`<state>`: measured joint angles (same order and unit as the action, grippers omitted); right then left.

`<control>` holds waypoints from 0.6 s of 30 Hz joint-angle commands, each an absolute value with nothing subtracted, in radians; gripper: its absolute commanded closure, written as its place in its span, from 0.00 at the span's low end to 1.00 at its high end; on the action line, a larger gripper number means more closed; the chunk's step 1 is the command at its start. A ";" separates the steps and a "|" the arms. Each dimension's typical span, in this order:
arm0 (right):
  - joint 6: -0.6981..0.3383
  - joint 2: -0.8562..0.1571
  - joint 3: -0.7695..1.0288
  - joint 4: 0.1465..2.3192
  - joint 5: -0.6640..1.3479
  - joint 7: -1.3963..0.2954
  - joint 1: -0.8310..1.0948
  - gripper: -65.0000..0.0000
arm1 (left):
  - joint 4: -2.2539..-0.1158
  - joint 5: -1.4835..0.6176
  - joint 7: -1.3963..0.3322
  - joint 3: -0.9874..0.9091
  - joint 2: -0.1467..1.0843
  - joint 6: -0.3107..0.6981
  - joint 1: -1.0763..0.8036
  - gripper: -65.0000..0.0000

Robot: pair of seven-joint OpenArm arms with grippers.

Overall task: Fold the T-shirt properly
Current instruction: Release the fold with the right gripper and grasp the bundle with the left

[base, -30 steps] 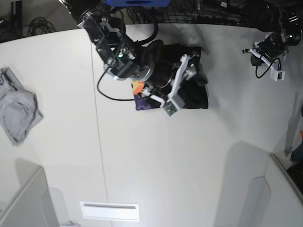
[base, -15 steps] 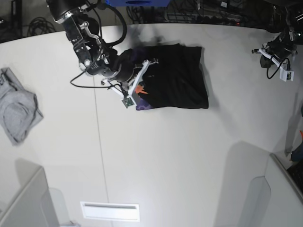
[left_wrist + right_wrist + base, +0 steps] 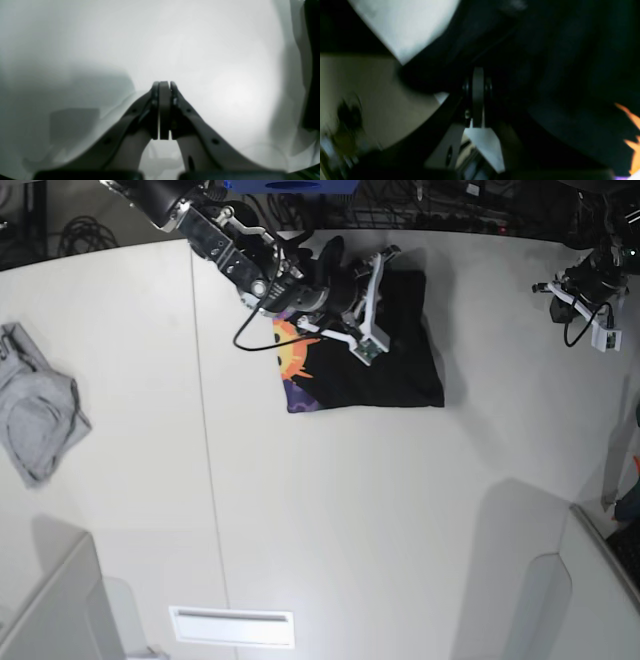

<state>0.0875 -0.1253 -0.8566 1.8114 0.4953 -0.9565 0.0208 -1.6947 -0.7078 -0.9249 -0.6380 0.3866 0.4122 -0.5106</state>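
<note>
The folded black T-shirt (image 3: 385, 365) lies at the far side of the white worktop (image 3: 330, 510), its orange sun print at the left edge. The right hand (image 3: 478, 75), pressed together, hovers over the dark cloth. The left hand (image 3: 163, 86), also together, hangs well apart, empty.

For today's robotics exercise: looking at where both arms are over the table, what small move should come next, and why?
Probably lift the right pincer clear of the black T-shirt. Its jaws are shut above the folded bundle, with the sun print showing at one edge, and whether it holds any cloth is unclear. The left pincer is shut and parked far off.
</note>
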 commanded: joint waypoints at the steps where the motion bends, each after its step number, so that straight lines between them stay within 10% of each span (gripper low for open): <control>1: 0.084 -0.114 -0.875 1.822 0.498 -0.957 -0.013 1.00 | -1.707 -0.719 -0.909 -0.647 0.403 0.415 -0.515 1.00; 7: 0.084 -0.077 -0.986 1.804 0.499 -1.040 -0.107 1.00 | -1.745 -0.743 -0.909 -0.644 0.395 0.421 -0.510 1.00; 15: 0.079 -0.168 -0.625 1.997 0.499 -1.044 0.031 1.00 | -1.810 -1.156 -0.909 -0.639 0.381 0.493 -0.527 0.99; 18: 0.076 -0.188 -0.530 2.002 0.503 -1.044 0.068 1.00 | -1.790 -1.234 -0.909 -0.604 0.367 0.489 -0.506 0.56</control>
